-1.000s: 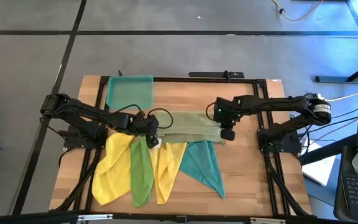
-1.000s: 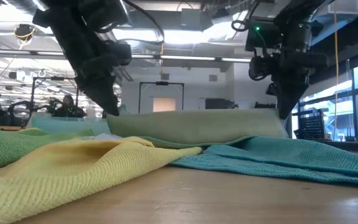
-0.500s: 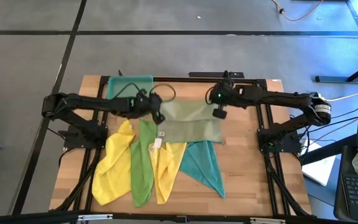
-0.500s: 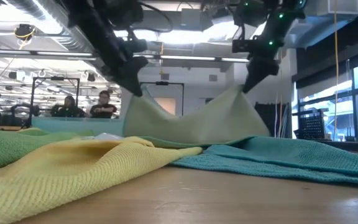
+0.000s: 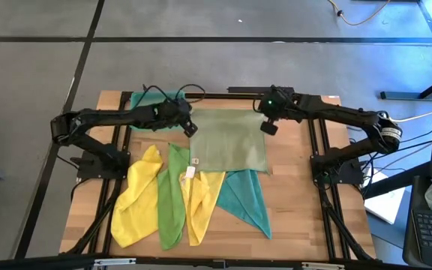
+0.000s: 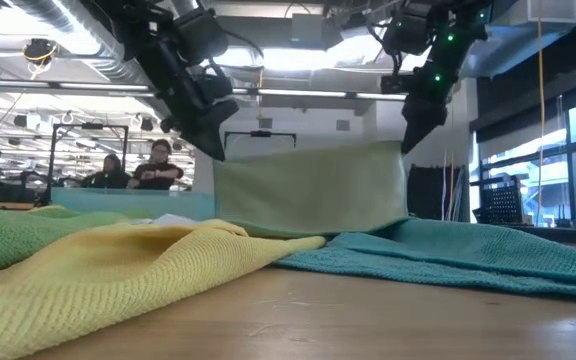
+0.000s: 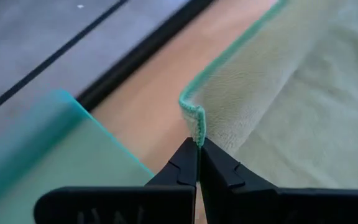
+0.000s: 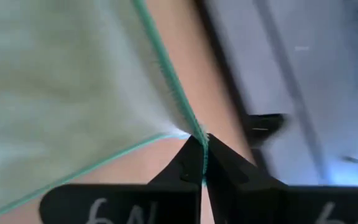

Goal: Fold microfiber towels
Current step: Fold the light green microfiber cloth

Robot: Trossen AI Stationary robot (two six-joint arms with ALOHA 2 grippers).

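Wooden desk (image 5: 298, 217), seen from above, with two dark arms reaching in from either side. Pale olive towel (image 5: 231, 142): the largest cloth in play, lying toward the far half of the desk, its far edge lifted and stretched taut between the two pincers, its near part on the wood and overlapping the teal towel (image 5: 247, 201). In the level view the olive cloth stands as an upright sheet between the arms. Teal towel: spread loose at the near right. Two yellow towels (image 5: 135, 201) and a bright green towel (image 5: 171, 202): crumpled in long strips at the near left, touching one another. Translucent teal tray (image 5: 142, 103): at the far left corner, partly under the left arm.

Left pincer (image 5: 189, 128): clamped on the olive towel's far left corner; the wrist view shows the hemmed edge nipped between closed tips. Right pincer (image 5: 268, 126): clamped likewise on the far right corner.

Progress, judged from the layout: early. No towel lies as a finished, folded piece; the olive one appears held up for a fold, and the other four remain untouched and unfolded.
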